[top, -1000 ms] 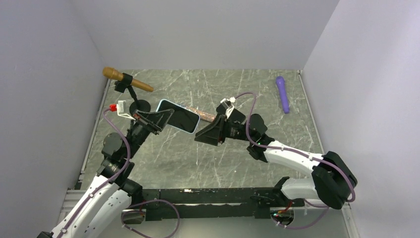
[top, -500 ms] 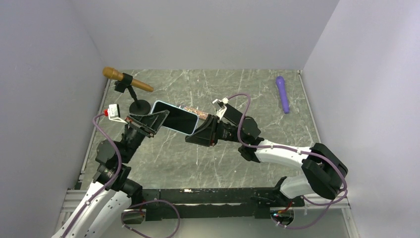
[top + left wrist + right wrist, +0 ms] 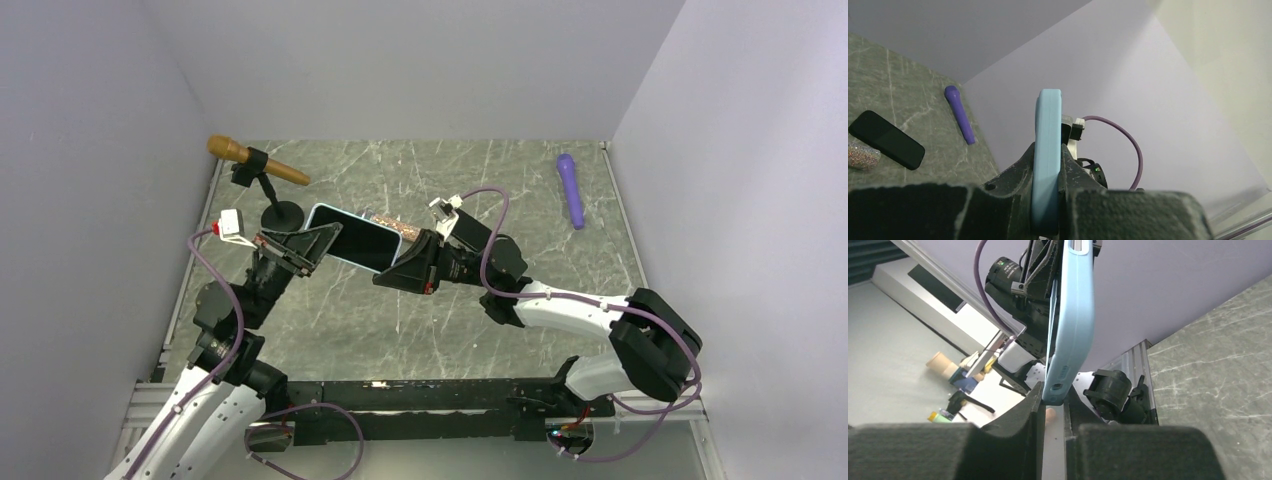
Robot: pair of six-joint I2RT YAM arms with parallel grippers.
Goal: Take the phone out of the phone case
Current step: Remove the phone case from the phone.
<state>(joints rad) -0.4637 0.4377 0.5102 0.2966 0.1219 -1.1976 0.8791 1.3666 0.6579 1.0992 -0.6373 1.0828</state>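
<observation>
The phone point(image 3: 358, 243), black screen up, sits inside a light blue phone case point(image 3: 325, 209) held in the air over the left-centre of the table. My left gripper point(image 3: 318, 240) is shut on the case's left end. From the left wrist the case point(image 3: 1048, 145) shows edge-on, clamped between both fingers. My right gripper point(image 3: 393, 272) is shut on the opposite end. In the right wrist view the case's lower corner point(image 3: 1058, 387) sits pinched between the fingertips, and the case point(image 3: 1072, 315) rises from there towards the left gripper.
A gold microphone point(image 3: 255, 163) on a black stand point(image 3: 282, 213) is at the back left. A purple microphone point(image 3: 571, 188) lies at the back right. A glittery stick point(image 3: 402, 229) lies behind the case. A black flat slab point(image 3: 885, 140) rests on the table beside it. Walls enclose three sides.
My right gripper moved left to the case's right end and its jaws closed on it. The left gripper shifted slightly left and kept its grip.
</observation>
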